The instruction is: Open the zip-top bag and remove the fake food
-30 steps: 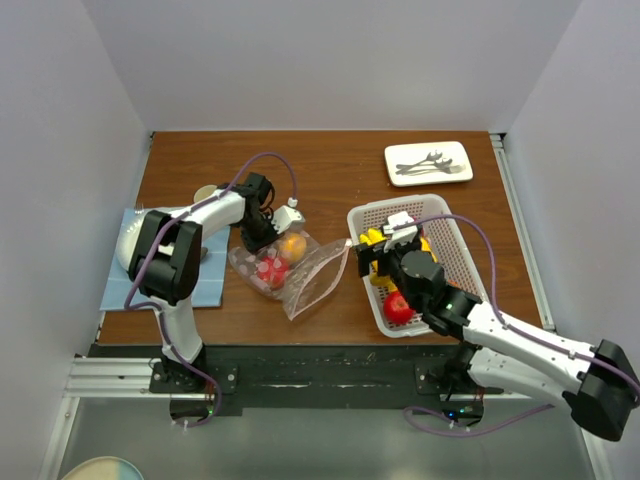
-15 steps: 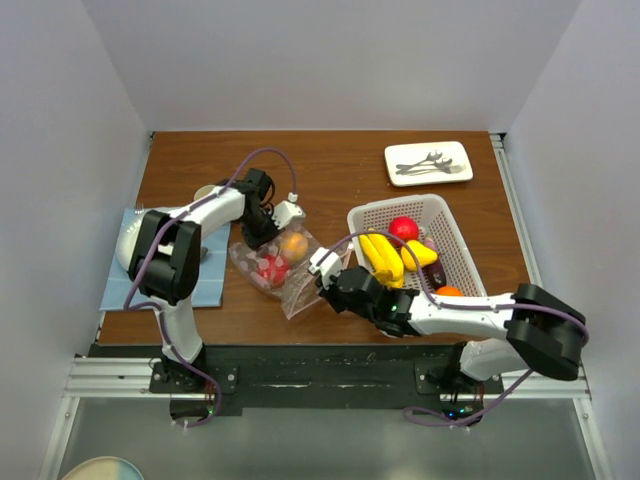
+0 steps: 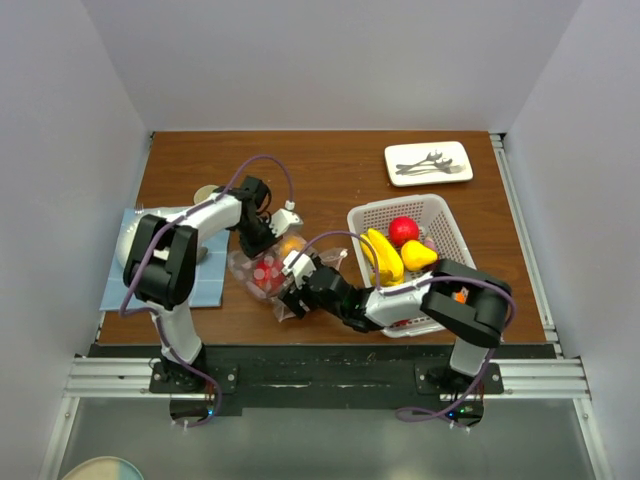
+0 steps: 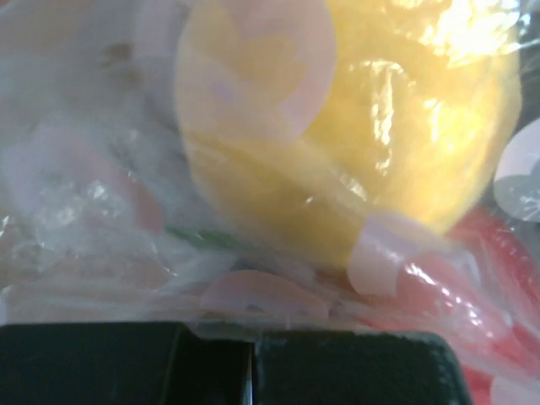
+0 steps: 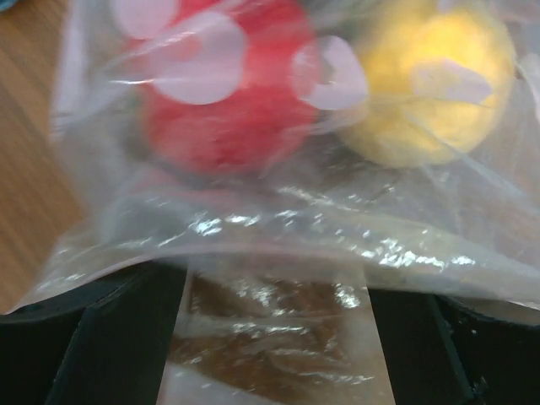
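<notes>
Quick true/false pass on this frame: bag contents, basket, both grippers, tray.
1. The zip-top bag has fake food inside. True: a red piece and an orange ball show through the plastic.
2. The white basket is empty. False: it holds a banana and a red apple, among other pieces.
3. The right gripper is clamped shut. False: its fingers stand apart, with the bag's edge lying between them.
4. Both grippers are at the bag. True: the left gripper grips its far side and the right is at its near edge.
5. Cutlery lies on the white tray. True.
</notes>
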`<state>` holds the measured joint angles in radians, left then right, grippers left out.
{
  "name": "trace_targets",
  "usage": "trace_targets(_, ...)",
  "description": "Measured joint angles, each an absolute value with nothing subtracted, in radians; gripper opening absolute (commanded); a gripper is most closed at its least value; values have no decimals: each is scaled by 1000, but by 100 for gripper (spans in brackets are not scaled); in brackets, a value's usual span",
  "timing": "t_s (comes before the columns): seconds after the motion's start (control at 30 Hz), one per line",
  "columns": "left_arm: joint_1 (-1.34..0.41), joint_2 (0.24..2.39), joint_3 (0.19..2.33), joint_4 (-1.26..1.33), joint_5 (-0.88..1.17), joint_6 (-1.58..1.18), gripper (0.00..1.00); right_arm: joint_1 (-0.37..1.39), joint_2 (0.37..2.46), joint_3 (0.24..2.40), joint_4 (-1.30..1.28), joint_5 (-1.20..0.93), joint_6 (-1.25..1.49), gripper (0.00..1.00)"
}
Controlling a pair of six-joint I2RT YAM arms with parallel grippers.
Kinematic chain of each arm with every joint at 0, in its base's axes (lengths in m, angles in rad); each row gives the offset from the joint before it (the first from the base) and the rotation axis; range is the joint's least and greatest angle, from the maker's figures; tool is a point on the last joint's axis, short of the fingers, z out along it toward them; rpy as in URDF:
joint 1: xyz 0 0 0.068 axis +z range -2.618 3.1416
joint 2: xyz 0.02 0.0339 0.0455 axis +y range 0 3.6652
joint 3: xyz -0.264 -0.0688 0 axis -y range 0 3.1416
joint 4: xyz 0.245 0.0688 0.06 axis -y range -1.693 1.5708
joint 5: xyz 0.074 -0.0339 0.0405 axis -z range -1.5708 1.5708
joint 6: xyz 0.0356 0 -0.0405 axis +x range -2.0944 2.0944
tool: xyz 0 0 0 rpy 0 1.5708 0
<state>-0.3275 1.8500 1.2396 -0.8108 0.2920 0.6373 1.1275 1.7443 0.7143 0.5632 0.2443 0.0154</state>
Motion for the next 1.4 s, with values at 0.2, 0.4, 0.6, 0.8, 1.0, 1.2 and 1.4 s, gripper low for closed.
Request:
trace_targets(0.2, -329, 1845, 1201, -801, 310, 629, 0, 1132, 1818, 765, 643, 289, -4, 98)
trace_targets(0.4, -334, 1834, 1183, -762, 306, 612, 0, 1142, 1867, 844, 707, 271, 28, 99)
trace_targets(0.6, -358, 1820, 1163, -742, 304, 602, 0, 1147, 1920, 888, 731, 266, 73, 99)
trace_targets(0.8, -374, 1813, 1154, -736, 306, 595, 0, 1147, 1964, 937, 733, 258, 96, 89)
trace_targets(1.0, -381, 1812, 1153, -737, 307, 595, 0, 1147, 1942, 912, 738, 244, 101, 37)
trace_targets(1.2, -352, 1825, 1170, -749, 321, 595, 0, 1149, 1751, 738, 685, 246, 110, 21)
trace_targets(1.4, -308, 1847, 1216, -749, 273, 595, 0, 1149, 1441, 632, 517, 274, 109, 21)
